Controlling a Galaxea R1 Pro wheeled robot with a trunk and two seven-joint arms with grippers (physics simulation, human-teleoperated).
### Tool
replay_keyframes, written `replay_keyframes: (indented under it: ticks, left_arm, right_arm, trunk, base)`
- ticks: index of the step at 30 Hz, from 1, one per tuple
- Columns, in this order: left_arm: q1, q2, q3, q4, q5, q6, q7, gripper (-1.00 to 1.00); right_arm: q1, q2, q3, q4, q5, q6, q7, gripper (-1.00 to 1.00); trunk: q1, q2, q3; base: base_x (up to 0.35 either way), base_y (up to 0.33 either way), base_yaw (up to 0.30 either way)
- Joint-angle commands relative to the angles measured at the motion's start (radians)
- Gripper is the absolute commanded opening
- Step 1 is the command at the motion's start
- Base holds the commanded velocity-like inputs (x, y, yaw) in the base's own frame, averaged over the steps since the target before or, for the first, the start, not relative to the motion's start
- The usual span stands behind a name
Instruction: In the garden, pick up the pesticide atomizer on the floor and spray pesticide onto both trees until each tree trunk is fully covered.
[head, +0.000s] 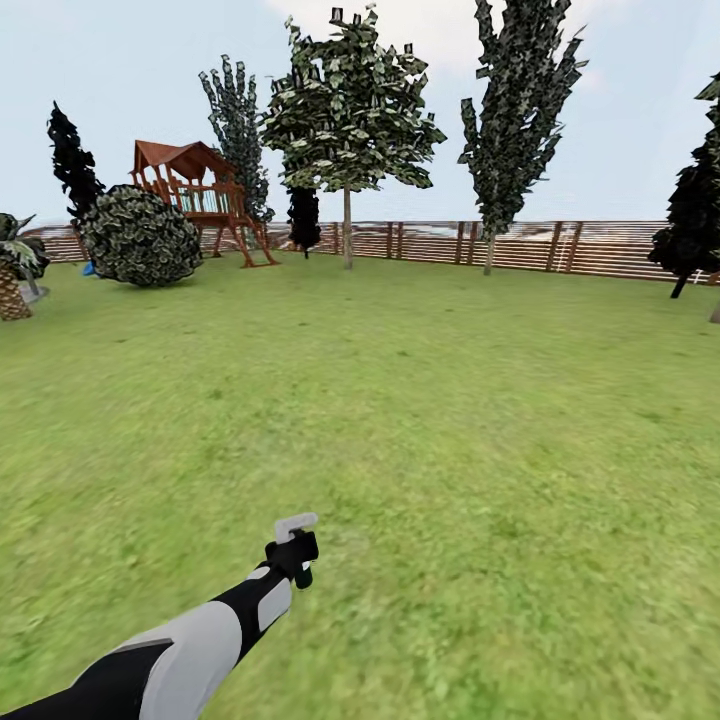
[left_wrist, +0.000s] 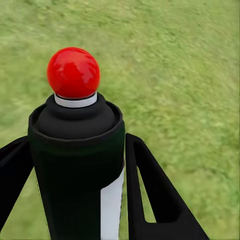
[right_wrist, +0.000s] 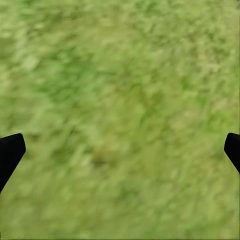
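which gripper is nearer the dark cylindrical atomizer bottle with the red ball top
Left. The left gripper is clamped around the dark red-topped atomizer bottle; the right gripper hangs open over bare grass.

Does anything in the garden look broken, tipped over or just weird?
Nothing stands out. The pesticide atomizer sits upright between the left gripper's fingers, red cap on. The playset, fence and the trees stand straight. The lawn shows no spills.

Green lawn (head: 420, 420) underfoot. At 12 o'clock, slatted wooden fence (head: 520, 245); at 10 o'clock, wooden playset (head: 195, 195) beside round bush (head: 140, 238). Pale hazy sky (head: 130, 60) overhead.
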Motion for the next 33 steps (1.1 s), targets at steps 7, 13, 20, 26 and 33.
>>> replay_keyframes:
  ticks: [7, 13, 20, 26, 33]
  left_arm:
    - [-0.001, 0.000, 0.001, 0.001, 0.004, -0.003, 0.000, -1.00]
    - [-0.001, 0.000, 0.001, 0.001, 0.004, -0.003, 0.000, -1.00]
    - [-0.002, 0.000, 0.001, 0.001, 0.004, -0.003, 0.000, -1.00]
    - [-0.001, 0.000, 0.001, 0.001, 0.004, -0.003, 0.000, -1.00]
    - [-0.001, 0.000, 0.001, 0.001, 0.004, -0.003, 0.000, -1.00]
  right_arm:
    - [-0.001, 0.000, -0.008, 0.001, 0.004, -0.004, 0.000, 1.00]
    - [-0.001, 0.000, -0.008, 0.001, 0.004, -0.004, 0.000, 1.00]
    - [-0.001, 0.000, -0.008, 0.001, 0.004, -0.004, 0.000, 1.00]
    - [-0.001, 0.000, -0.008, 0.001, 0.004, -0.004, 0.000, 1.00]
    - [-0.001, 0.000, -0.008, 0.001, 0.004, -0.004, 0.000, 1.00]
  trunk:
    - [0.001, 0.000, -0.001]
    - [0.001, 0.000, -0.001]
    - [0.001, 0.000, -0.001]
    - [0.001, 0.000, -0.001]
    - [0.001, 0.000, -0.001]
  base:
    - [0.350, 0.000, 0.000]
    - [0.350, 0.000, 0.000]
    - [0.350, 0.000, 0.000]
    - [0.350, 0.000, 0.000]
    - [0.350, 0.000, 0.000]
